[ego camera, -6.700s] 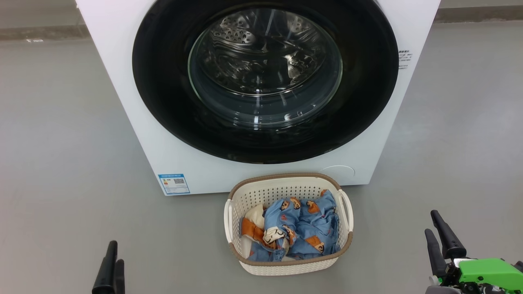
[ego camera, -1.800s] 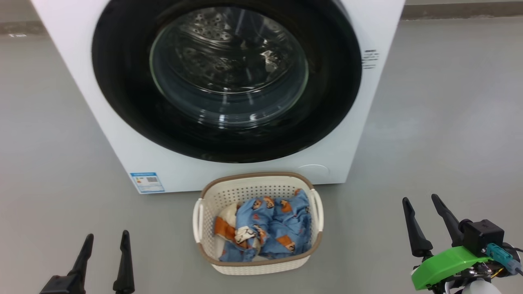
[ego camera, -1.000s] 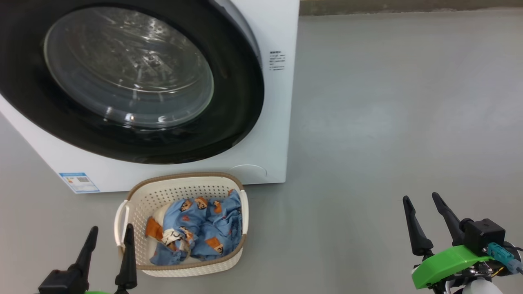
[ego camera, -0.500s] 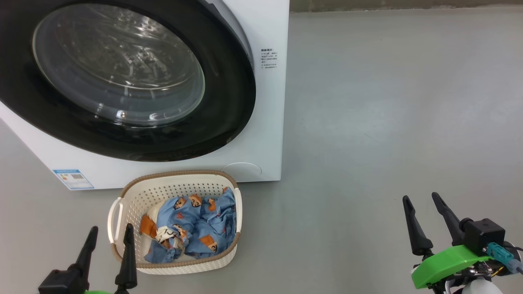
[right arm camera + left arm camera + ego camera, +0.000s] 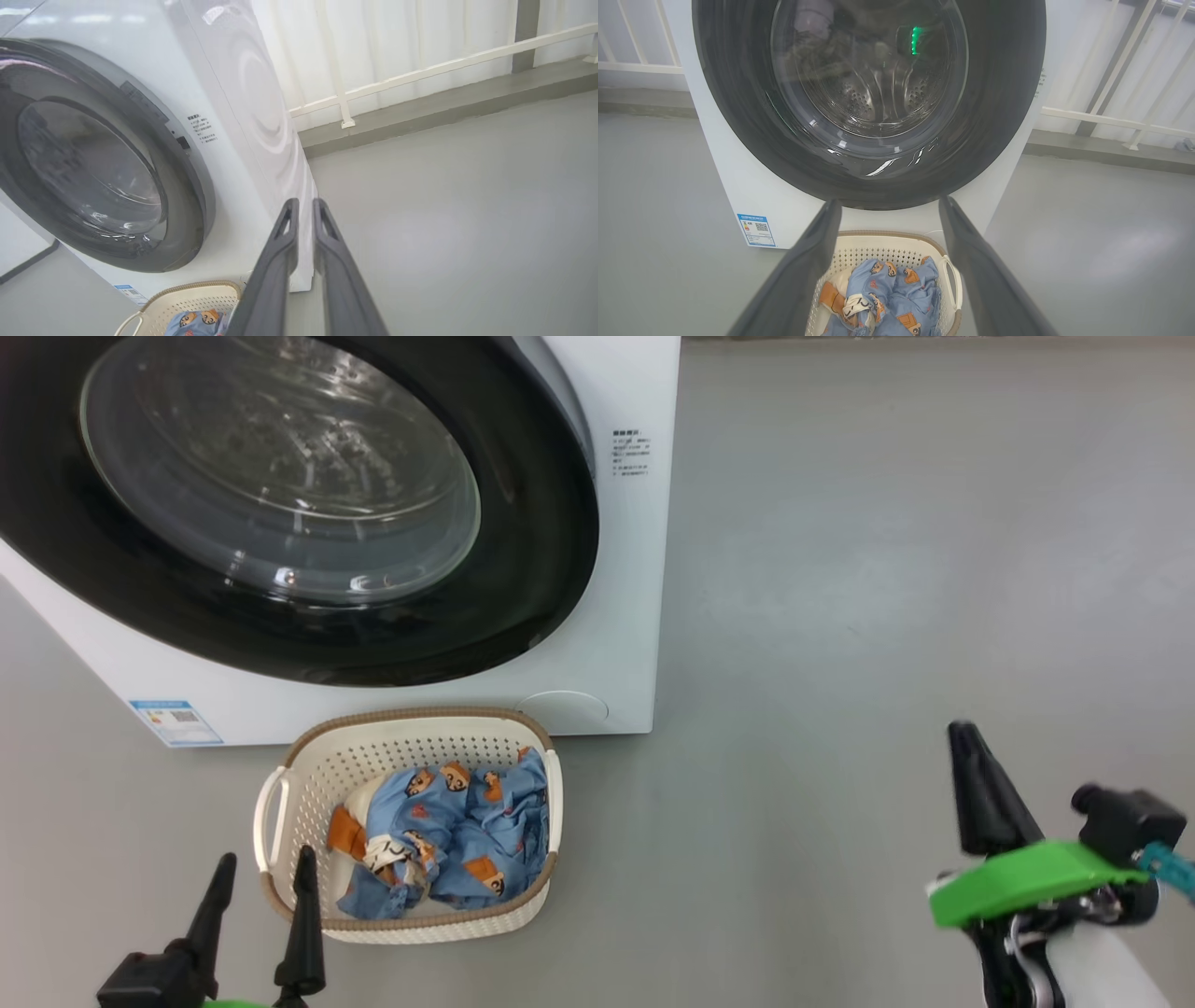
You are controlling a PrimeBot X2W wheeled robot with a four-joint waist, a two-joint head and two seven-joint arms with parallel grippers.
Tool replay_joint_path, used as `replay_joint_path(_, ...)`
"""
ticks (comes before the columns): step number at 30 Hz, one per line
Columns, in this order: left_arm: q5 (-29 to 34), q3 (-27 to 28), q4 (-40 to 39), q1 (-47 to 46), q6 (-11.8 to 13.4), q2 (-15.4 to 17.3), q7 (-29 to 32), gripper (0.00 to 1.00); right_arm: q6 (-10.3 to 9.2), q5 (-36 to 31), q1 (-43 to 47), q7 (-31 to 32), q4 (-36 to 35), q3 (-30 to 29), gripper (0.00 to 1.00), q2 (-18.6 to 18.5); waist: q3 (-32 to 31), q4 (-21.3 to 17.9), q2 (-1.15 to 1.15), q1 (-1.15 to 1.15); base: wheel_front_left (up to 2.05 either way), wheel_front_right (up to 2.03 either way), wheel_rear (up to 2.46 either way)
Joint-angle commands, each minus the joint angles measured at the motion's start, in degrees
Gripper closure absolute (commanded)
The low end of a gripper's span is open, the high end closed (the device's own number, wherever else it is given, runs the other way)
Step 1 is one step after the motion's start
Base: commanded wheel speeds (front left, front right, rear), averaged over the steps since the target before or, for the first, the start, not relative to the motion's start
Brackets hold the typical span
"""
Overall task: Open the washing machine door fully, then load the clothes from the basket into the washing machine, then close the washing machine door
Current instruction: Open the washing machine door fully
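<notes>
While the round black-rimmed glass washing machine door [image 5: 523,569] sits closed on the white boxy washing machine [image 5: 625,616] | cream perforated basket [image 5: 411,717] in front holds blue bear-print clothes [image 5: 457,831] | left gripper [image 5: 264,855] spread (empty) | right gripper [image 5: 305,203] nearly clenched, empty

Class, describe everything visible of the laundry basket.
The basket is small, cream plastic, rounded-rectangular, with perforated walls, a brown rim and a loop handle at each end. It stands upright on the grey floor close before the white washing machine, holding crumpled blue bear-print clothes.
</notes>
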Motion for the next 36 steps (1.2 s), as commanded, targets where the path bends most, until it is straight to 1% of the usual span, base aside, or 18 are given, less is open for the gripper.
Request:
replay_joint_path(1, -0.3, 1.5, -1.3, -1.8, 0.0, 0.4, -0.6, 0.00, 0.42, 2.6, -3.3, -0.7, -1.6, 0.8, 1.00, -0.2, 0.5, 0.3, 0.00, 0.00, 0.00, 0.00, 0.00)
replay_joint_path(3, -0.5, 1.2, -1.4, -2.0, 0.0, 0.1, -0.6, 0.00, 0.42, 6.5, -5.2, -0.7, -2.0, 0.7, 1.00, 0.0, 1.1, 0.7, 0.00, 0.00, 0.00, 0.00, 0.00)
replay_joint_path(5, -0.6, 0.8, -1.5, -2.4, 0.0, -0.1, -0.6, 0.00, 0.42, 11.8, -7.3, -0.7, -2.5, 0.3, 1.00, 0.3, 1.8, 1.1, 0.00, 0.00, 0.00, 0.00, 0.00)
replay_joint_path(9, -0.9, 0.2, -1.8, -3.5, 0.0, -0.4, -0.6, 0.00, 0.42, 22.7, -12.1, -0.7, -4.2, 0.4, 1.00, -0.5, 3.5, 2.5, 0.00, 0.00, 0.00, 0.00, 0.00)
replay_joint_path(12, -1.2, -0.5, -2.1, -4.5, 0.0, -0.6, -0.6, 0.00, 0.42, 31.1, -15.7, -0.7, -5.3, 1.1, 1.00, -2.4, 5.0, 3.9, 0.00, 0.00, 0.00, 0.00, 0.00)
replay_joint_path(15, -1.7, -1.1, -2.5, -5.4, 0.0, -0.8, -0.6, 0.00, 0.42, 39.3, -19.0, -0.7, -6.2, 2.4, 1.00, -5.1, 6.6, 5.6, 0.00, 0.00, 0.00, 0.00, 0.00)
replay_joint_path(16, -1.7, -1.1, -2.5, -5.4, 0.0, -0.8, -0.6, 0.00, 0.42, 39.3, -19.0, -0.7, -6.2, 2.4, 1.00, -5.1, 6.6, 5.6, 0.00, 0.00, 0.00, 0.00, 0.00)
replay_joint_path(19, -2.3, -1.9, -2.7, -6.3, 0.0, -0.9, -0.6, 0.00, 0.42, 46.5, -22.1, -0.6, -6.8, 5.1, 1.00, -8.6, 8.2, 7.3, 0.00, 0.00, 0.00, 0.00, 0.00)
replay_joint_path(21, -2.7, -2.3, -2.8, -6.8, 0.0, -0.9, -0.6, 0.00, 0.42, 51.5, -24.3, 0.5, -7.4, 6.4, 1.00, -10.5, 9.2, 8.4, 0.00, 0.00, 0.00, 0.00, 0.00)
replay_joint_path(22, -2.9, -2.6, -2.9, -7.0, 0.0, -0.9, -0.6, 0.00, 0.42, 53.7, -25.4, 1.2, -7.8, 6.7, 1.00, -11.4, 9.8, 8.9, 0.00, 0.00, 0.00, 0.00, 0.00)
replay_joint_path(23, -3.8, -3.2, -3.0, -7.6, 0.0, -1.0, -0.6, 0.00, 0.42, 57.5, -27.7, 3.6, -8.6, 7.3, 1.00, -13.0, 11.0, 9.8, 0.00, 0.00, 0.00, 0.00, 0.00)
replay_joint_path(26, -5.0, -4.3, -3.3, -8.6, 0.0, -1.0, -0.6, 0.00, 0.42, 62.1, -30.8, 8.1, -9.8, 7.5, 1.00, -14.9, 12.8, 11.1, 0.00, 0.00, 0.00, 0.00, 0.00)
replay_joint_path(31, -6.5, -5.7, -3.8, -10.1, 0.0, -1.0, -0.6, 0.00, 0.42, 65.1, -35.6, 17.0, -9.5, 8.9, 1.00, -17.4, 15.6, 13.1, 0.00, 0.00, 0.00, 0.00, 0.00)
replay_joint_path(36, -8.0, -7.5, -4.5, -11.3, 0.4, -1.0, -0.6, 0.00, 0.42, 67.4, -39.4, 26.2, -8.2, 9.5, 1.00, -18.6, 18.2, 15.0, 0.00, 0.00, 0.00, 0.00, 0.00)
